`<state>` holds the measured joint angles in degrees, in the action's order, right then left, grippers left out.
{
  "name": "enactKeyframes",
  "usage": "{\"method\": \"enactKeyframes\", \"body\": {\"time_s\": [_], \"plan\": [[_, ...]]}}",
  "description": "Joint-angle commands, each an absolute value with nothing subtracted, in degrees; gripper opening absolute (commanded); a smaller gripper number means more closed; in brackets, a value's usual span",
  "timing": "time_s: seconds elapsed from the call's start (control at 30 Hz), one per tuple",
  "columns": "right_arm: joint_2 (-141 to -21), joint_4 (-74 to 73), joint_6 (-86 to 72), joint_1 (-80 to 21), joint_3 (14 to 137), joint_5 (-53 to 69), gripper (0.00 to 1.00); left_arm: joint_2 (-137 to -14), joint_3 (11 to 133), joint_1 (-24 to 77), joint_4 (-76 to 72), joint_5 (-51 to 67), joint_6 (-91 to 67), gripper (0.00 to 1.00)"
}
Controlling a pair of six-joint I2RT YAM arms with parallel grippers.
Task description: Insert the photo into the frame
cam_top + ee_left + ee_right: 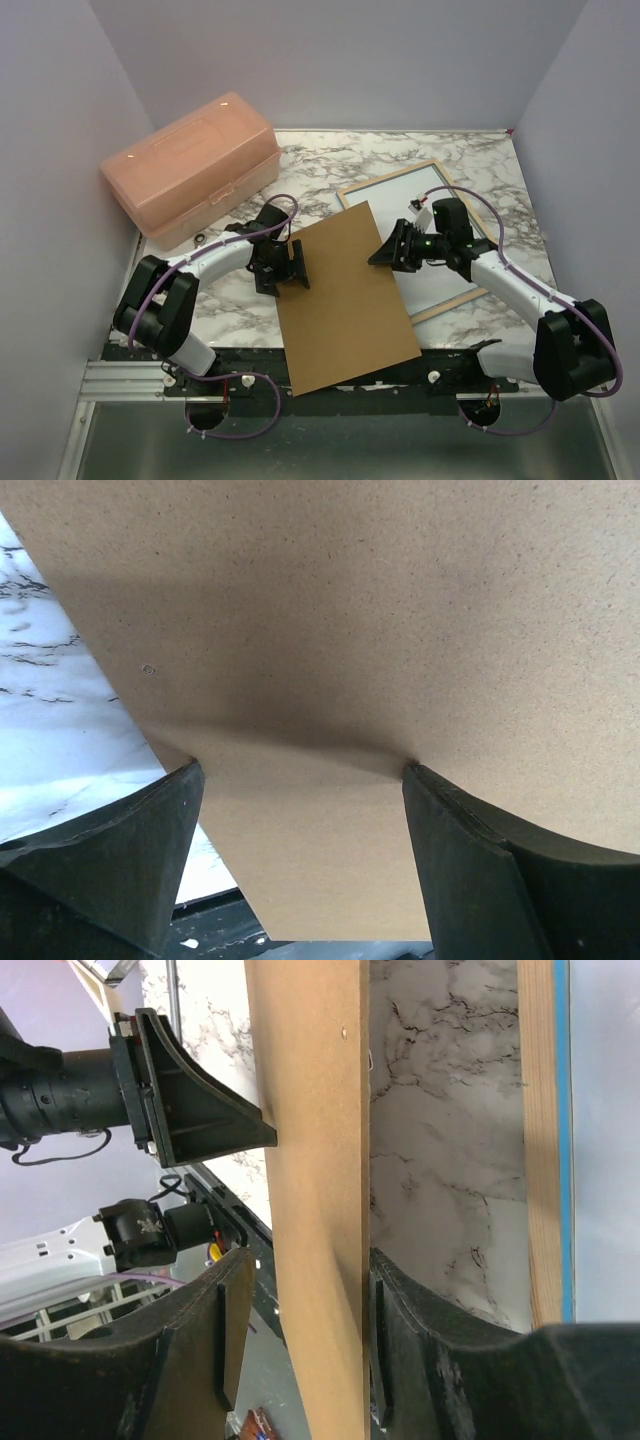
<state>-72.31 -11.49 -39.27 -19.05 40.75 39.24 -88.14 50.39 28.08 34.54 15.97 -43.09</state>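
Plain cardboard-brown backing board (345,300) dead centre, on a white marble tabletop (330,160) with grey-black veining. Peachy see-through storage box (190,170) at 10 o'clock. Frame (385,177) at 2 o'clock: pale wood, thin bright-blue edge, white inside.

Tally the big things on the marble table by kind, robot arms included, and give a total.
Pink plastic storage box: 1
Brown backing board: 1
Picture frame: 1
Robot arms: 2, left arm and right arm
Total: 5
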Motion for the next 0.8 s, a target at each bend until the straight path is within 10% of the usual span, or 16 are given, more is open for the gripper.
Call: {"method": "enactKeyframes", "body": {"time_s": [0.0, 0.33, 0.77], "plan": [[-71.12, -9.40, -41.70, -19.90, 41.81, 45.68, 0.47, -88.67, 50.53, 28.64, 30.59, 18.18, -43.24, 0.81], [-70.12, -19.31, -38.21, -20.13, 49.56, 40.99, 0.03, -86.26, 50.39, 28.74, 29.28, 19.03, -42.77, 0.82], [-75.65, -49.41, -25.43, -20.17, 78.86, 24.88, 0.01, -69.75, 53.06, 28.91, 32.76, 13.48, -42.45, 0.87]]}}
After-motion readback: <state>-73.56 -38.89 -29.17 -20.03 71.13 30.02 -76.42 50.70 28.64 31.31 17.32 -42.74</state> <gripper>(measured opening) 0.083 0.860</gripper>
